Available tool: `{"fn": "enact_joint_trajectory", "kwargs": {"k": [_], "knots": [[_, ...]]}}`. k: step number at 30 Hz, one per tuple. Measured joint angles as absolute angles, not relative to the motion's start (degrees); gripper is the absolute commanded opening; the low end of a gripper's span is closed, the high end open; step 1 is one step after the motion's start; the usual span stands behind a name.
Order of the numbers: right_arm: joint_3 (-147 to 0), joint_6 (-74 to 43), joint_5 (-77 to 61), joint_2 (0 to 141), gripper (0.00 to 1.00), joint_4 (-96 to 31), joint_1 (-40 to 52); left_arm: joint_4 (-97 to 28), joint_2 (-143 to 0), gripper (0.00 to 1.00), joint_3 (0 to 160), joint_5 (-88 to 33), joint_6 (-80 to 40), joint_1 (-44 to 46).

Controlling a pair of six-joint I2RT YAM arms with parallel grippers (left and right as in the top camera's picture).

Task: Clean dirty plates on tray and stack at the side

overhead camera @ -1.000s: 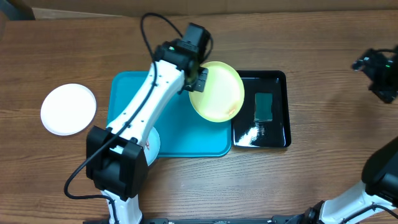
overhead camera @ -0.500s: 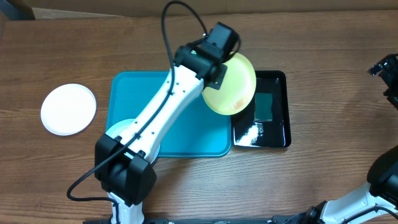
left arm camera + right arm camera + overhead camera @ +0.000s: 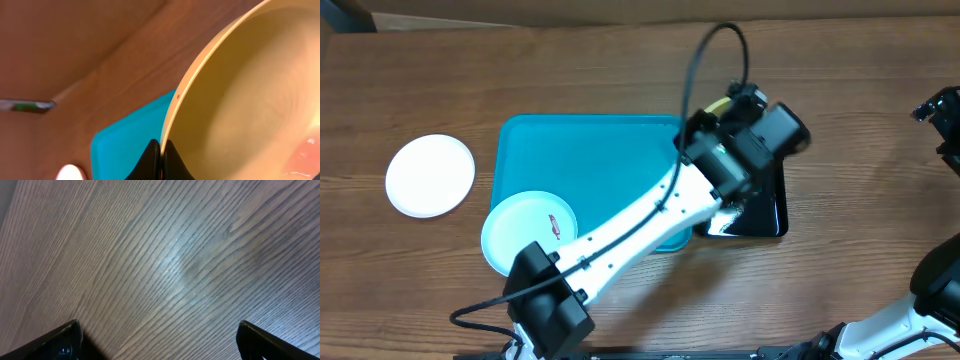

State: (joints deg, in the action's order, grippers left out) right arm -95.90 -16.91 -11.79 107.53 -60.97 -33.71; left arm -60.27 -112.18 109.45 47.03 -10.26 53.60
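Since the earlier frame the left arm (image 3: 650, 215) has swung further right, carrying the yellow-green plate (image 3: 240, 90) off the turquoise tray (image 3: 600, 150) to above the black tray (image 3: 772, 205), where the wrist hides nearly all of it from overhead. The left gripper (image 3: 160, 150) is closed almost completely, pinching the plate's rim between its fingertips, with a reddish smear (image 3: 306, 155) showing on the plate's inner face. The pale blue plate (image 3: 520, 235) lies at the tray's near left corner and overlaps its rim, the white plate (image 3: 430, 176) sits on the table (image 3: 175, 255) left of the tray, and the right gripper (image 3: 159, 335) hangs wide open and empty over bare wood.
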Motion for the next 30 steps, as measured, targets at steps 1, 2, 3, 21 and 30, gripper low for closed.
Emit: {"fn": "enact_joint_trajectory", "kwargs": {"k": [1, 2, 3, 21, 30], "knots": [[-95.90, -16.93, -11.81, 107.53, 1.00, -60.97, -33.71, -60.25, -112.18, 0.04, 109.45, 48.40, -10.26, 54.48], [-95.90, -16.93, -11.79, 107.53, 1.00, -60.97, -33.71, -60.23, -112.18, 0.04, 109.45, 49.84, -10.26, 55.37], [-95.90, -16.91, -11.79, 107.53, 1.00, -60.97, -33.71, -60.23, -112.18, 0.04, 109.45, 51.68, -10.26, 56.42], [-95.90, -16.95, -11.79, 107.53, 1.00, -60.97, -33.71, -59.59, -112.18, 0.04, 109.45, 66.96, -9.85, 65.25], [-95.90, -16.93, -11.81, 107.53, 1.00, -60.97, -33.71, -59.61, -112.18, 0.04, 109.45, 65.52, -9.91, 65.14]]}}
